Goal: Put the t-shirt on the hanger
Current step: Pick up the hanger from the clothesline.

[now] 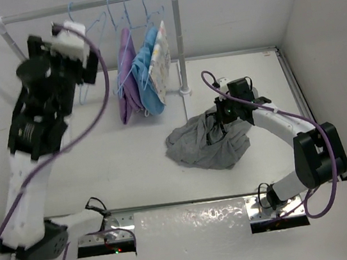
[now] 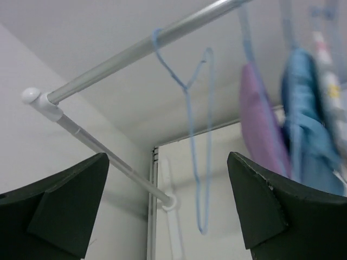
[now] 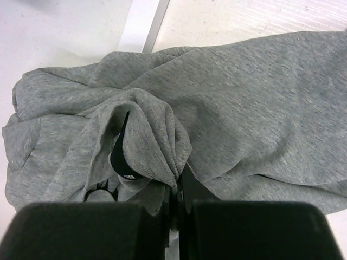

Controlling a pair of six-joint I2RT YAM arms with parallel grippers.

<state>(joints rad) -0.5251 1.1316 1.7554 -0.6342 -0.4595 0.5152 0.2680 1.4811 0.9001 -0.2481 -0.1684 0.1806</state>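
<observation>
Lab test cell — white walls [image 1: 240, 4], white table [image 1: 133, 168], small garment rail [image 1: 85, 4]

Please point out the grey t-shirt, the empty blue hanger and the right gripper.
t-shirt [image 1: 195, 149]: top external view, on the left part of the crumpled fabric.
hanger [image 2: 186, 88]: left wrist view, on the wire neck under the hook.
right gripper [image 3: 176, 205]: right wrist view, between its fingertips, where fabric is pinched.

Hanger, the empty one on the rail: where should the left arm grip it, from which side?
Take the hanger just below its neck, coming straight ahead with the open left fingers straddling it. It hangs free and edge-on, apart from the purple garment, so closing across the wire should catch it.
</observation>
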